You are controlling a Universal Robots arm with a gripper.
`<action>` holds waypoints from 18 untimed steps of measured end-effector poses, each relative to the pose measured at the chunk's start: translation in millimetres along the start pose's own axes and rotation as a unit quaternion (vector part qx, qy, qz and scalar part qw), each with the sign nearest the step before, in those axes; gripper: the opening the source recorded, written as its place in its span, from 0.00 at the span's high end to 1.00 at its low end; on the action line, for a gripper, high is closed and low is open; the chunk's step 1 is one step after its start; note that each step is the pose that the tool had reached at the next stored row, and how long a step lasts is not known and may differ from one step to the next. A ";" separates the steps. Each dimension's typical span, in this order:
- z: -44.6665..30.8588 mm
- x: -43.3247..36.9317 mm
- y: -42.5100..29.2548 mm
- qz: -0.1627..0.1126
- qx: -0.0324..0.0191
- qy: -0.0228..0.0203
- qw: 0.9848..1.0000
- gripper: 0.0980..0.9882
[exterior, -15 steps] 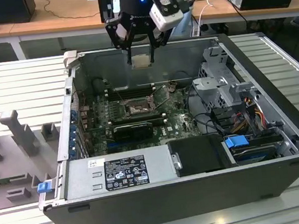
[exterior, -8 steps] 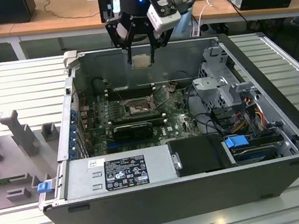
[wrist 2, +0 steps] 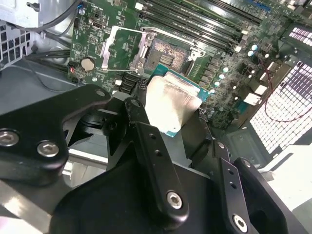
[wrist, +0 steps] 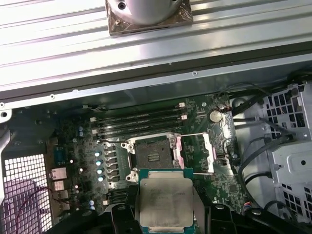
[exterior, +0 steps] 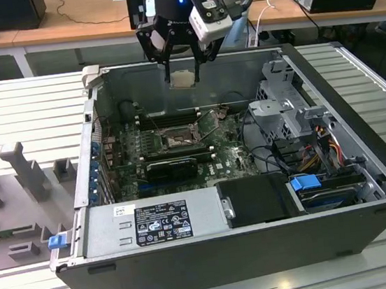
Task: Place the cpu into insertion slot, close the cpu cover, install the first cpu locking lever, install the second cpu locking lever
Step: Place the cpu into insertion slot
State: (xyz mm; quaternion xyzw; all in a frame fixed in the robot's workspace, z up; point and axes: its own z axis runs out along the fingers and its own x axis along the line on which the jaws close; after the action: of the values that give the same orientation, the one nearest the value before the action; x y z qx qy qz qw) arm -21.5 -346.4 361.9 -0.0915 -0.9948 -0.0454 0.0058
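My gripper (exterior: 181,67) hangs over the back of the open computer case, shut on the cpu (exterior: 183,79), a flat square chip with a pale metal top. In both wrist views the cpu (wrist: 165,200) (wrist 2: 170,105) sits level between the black fingers (wrist 2: 146,141), well above the board. The insertion slot (exterior: 176,139) (wrist: 152,154) (wrist 2: 168,52) lies bare on the green board, below and forward of the chip. The cpu cover (wrist: 197,152) (wrist 2: 122,48) is swung open, standing off one side of the slot. A thin wire lever (wrist: 194,134) sticks out beside the cover.
Long black memory slots (wrist: 139,122) run behind the slot, and a black graphics card (exterior: 171,167) lies in front. A grey power supply (exterior: 153,223) spans the near side. A metal drive cage (exterior: 284,115) with cables takes up the exterior view's right. Case walls (exterior: 193,91) ring the board.
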 end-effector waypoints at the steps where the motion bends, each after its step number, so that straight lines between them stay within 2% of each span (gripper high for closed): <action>1: -0.1 0.0 0.0 0.007 0.000 -0.001 1.000 0.52; 7: 1.0 -0.1 -0.6 0.017 0.000 -0.002 1.000 0.52; 18: 1.2 -0.1 -0.6 0.059 -0.001 -0.005 0.998 0.52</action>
State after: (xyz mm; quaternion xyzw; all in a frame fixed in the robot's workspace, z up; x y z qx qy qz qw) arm -21.6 -346.9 360.7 -0.1507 -0.9875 -0.0457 0.0030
